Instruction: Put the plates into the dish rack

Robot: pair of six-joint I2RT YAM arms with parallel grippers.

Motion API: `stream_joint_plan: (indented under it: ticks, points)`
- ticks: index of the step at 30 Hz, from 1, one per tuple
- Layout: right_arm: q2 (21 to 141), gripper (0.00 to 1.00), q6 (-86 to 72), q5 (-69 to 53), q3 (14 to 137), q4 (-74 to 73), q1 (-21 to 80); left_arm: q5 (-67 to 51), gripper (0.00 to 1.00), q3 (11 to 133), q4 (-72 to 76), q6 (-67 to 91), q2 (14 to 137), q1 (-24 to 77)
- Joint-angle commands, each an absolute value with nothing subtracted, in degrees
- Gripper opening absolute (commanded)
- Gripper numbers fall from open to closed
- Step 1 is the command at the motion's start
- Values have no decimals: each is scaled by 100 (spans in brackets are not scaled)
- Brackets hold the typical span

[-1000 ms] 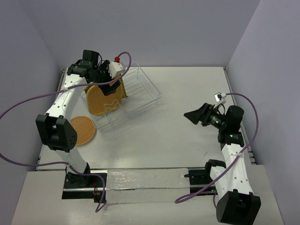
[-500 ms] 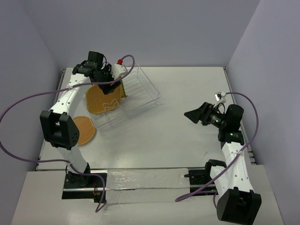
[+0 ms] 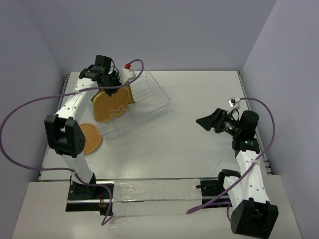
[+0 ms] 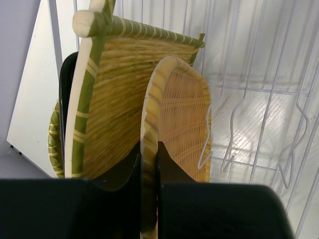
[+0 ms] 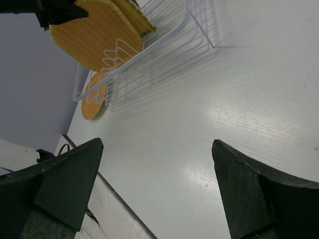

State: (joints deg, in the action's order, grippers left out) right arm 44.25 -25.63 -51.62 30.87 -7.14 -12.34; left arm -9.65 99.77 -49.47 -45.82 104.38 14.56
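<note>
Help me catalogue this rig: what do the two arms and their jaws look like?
Both the left arm and right arm have white links joined by black joint housings. A purple cable loops along each. The jaws are black, broad wedges. A red cap sits near the left wrist; green lights glow on the right.

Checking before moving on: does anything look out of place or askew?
One round orange plate lies flat on the table, left of the rack, not loaded. The left gripper pinches the rim of a woven plate standing in the rack. Nothing looks damaged.
</note>
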Motion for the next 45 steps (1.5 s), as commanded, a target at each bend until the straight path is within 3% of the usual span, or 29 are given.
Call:
stream_joint_plan:
  ticks: [1, 10, 20, 35, 39, 40, 41, 43, 45]
  points:
    - [4431, 97, -2452, -5151, 3376, -651, -1187, -989, 0, 10109, -4674, -4562, 10339, 1468]
    - [4436, 97, -2443, -5206, 3410, -653, -1187, -1872, 0, 9856, -4272, -4853, 9596, 1342]
    - [4395, 97, -2452, -5221, 3454, -659, -1187, -2442, 0, 8660, -3157, -4904, 8719, 1178]
    - [4443, 97, -2465, -5216, 3445, -677, -1187, -2601, 2, 8714, -3410, -4654, 9378, 1020]
    - [4421, 97, -2461, -5203, 3454, -697, -1187, -2575, 32, 8651, -3397, -4676, 9413, 1020]
    - [4419, 97, -2463, -5201, 3452, -705, -1187, -2544, 42, 8660, -3419, -4671, 9408, 1020]
    - [4405, 97, -2467, -5194, 3445, -710, -1187, -2520, 61, 8666, -3440, -4649, 9391, 1020]
    - [4366, 97, -2470, -5195, 3445, -704, -1194, -2391, 79, 8666, -3400, -4596, 9331, 1020]
    - [4341, 97, -2461, -5212, 3446, -712, -1187, -2393, 88, 8657, -3357, -4572, 9243, 1020]
